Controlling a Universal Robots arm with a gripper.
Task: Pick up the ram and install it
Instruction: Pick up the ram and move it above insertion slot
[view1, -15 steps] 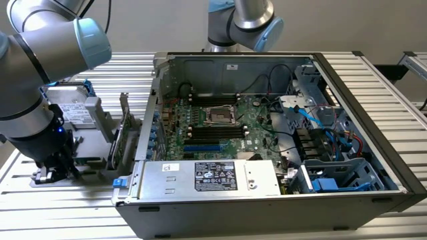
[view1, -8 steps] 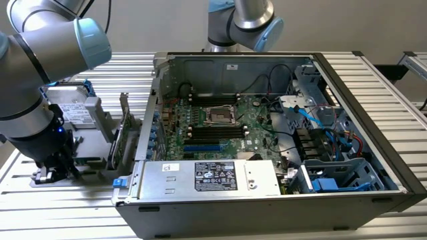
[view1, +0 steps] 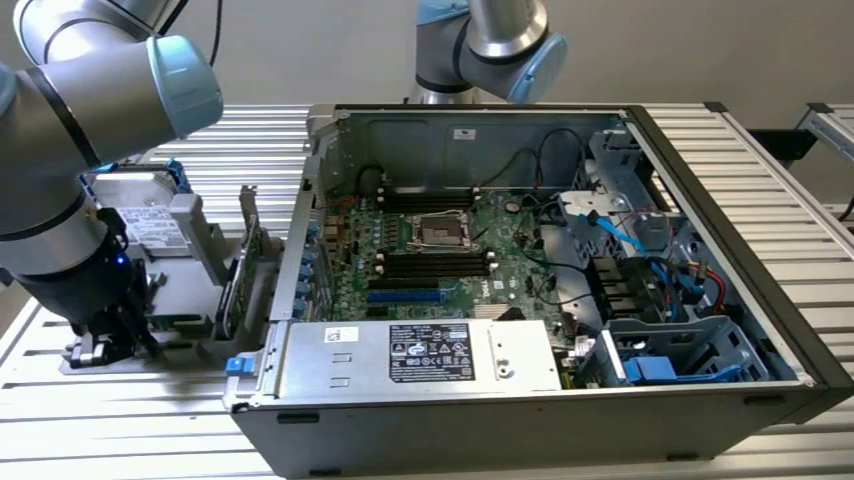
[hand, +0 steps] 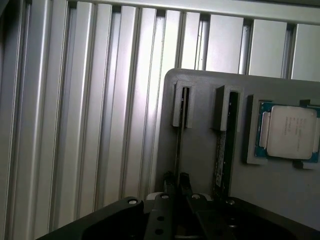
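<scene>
In the wrist view the ram (hand: 178, 148) stands on edge in a slot of the grey holder (hand: 202, 145), seen as a thin dark line. My gripper (hand: 177, 183) is shut on its near end, one finger pressed against each side. In the exterior view the gripper (view1: 112, 338) is down at the grey holder (view1: 187, 325), at that view's left beside the computer case, and it hides the ram there. A second stick with a white label (hand: 223, 150) stands in the neighbouring slot, apart from my fingers.
A processor chip (hand: 289, 132) lies in a pocket of the holder. A hard drive (view1: 136, 215) and a tall green card (view1: 242, 270) stand by the holder. The open case (view1: 747, 250) holds the motherboard with black memory slots (view1: 430, 263). The ribbed aluminium table (hand: 75, 125) lies around.
</scene>
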